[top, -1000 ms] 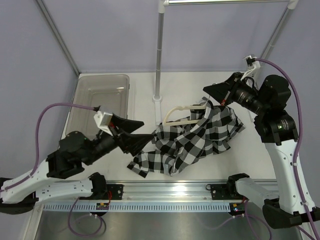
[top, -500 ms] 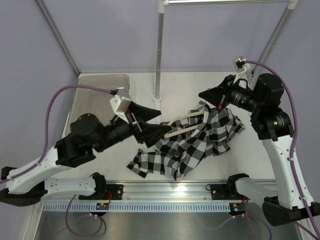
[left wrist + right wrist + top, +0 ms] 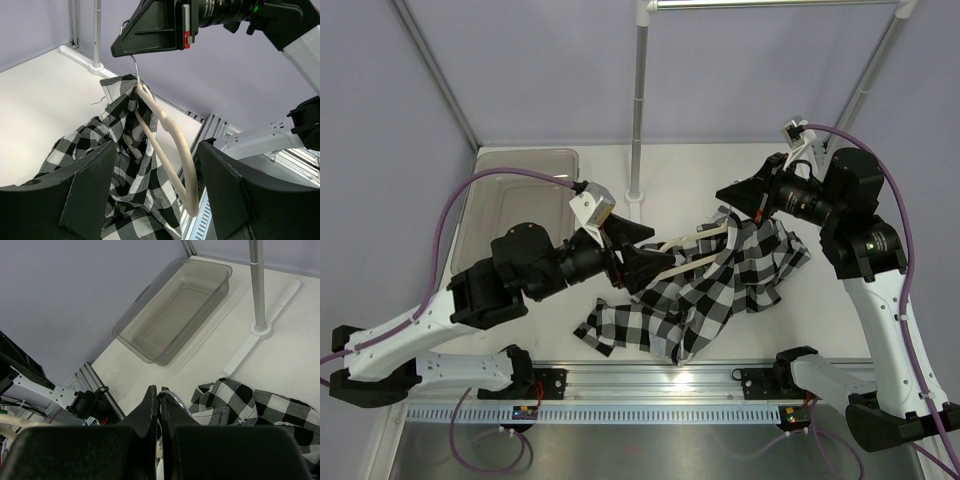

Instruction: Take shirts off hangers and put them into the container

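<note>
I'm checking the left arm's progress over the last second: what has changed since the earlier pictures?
The left fingers swung right to the hanger and now stand open on either side of it. The right fingers drifted slightly left with the shirt's collar end. Unchanged: right fingers shut on the hook, shirt on the hanger, container holding no shirt.

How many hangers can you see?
1. The hanger is partly inside the checked shirt, with its hook pinched by the right gripper. Another could be hiding under the cloth.
</note>
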Controlling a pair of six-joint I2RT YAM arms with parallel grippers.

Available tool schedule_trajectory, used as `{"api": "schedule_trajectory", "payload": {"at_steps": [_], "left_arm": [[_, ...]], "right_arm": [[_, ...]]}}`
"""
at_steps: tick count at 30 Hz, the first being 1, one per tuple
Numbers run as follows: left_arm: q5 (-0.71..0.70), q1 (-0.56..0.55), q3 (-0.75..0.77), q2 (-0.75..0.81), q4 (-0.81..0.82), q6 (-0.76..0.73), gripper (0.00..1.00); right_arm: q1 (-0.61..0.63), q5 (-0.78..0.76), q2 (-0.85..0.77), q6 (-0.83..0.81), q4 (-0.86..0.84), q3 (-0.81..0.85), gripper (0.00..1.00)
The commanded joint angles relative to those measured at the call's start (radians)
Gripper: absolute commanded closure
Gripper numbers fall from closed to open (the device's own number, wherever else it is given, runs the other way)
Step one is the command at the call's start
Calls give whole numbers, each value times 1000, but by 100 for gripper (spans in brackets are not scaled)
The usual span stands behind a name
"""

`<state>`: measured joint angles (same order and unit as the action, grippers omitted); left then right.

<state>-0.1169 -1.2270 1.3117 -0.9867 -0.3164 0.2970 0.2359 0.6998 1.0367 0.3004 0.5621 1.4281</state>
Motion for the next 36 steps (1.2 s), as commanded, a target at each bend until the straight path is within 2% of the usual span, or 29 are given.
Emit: {"api": "schedule_trajectory", "payload": {"at_steps": [1,8,19,22,23,26,27,31,36], "left_arm": [[-17,-5,54,31,5,-15,30],[-15,-5,78,7,-7,-10,38],[-6,-5,72,-15,-12,-4,35],[-10,-5,69,-12,-15,-4,48],[-13,-3,72,-9,-18,-4,56],[-26,-5,75,-7,-26,-6,72],[-32,-5,81,-9,-29,-2,81],[-36,-5,96,-30,-44,-2,93],[-41,-5,129,-69,-69,-1,100]], "right_arm": [[13,15,0,-20,-16,18,100],[23,6,3,-24,-7,23,100],[31,-10,29,-43,25,77,100],[31,-11,29,-43,22,75,100],[31,-14,26,-43,21,72,100],[33,-28,25,-52,31,72,100],[33,-29,28,-56,36,77,100],[34,-22,29,-52,30,95,100],[36,-10,36,-55,42,138,100]]}}
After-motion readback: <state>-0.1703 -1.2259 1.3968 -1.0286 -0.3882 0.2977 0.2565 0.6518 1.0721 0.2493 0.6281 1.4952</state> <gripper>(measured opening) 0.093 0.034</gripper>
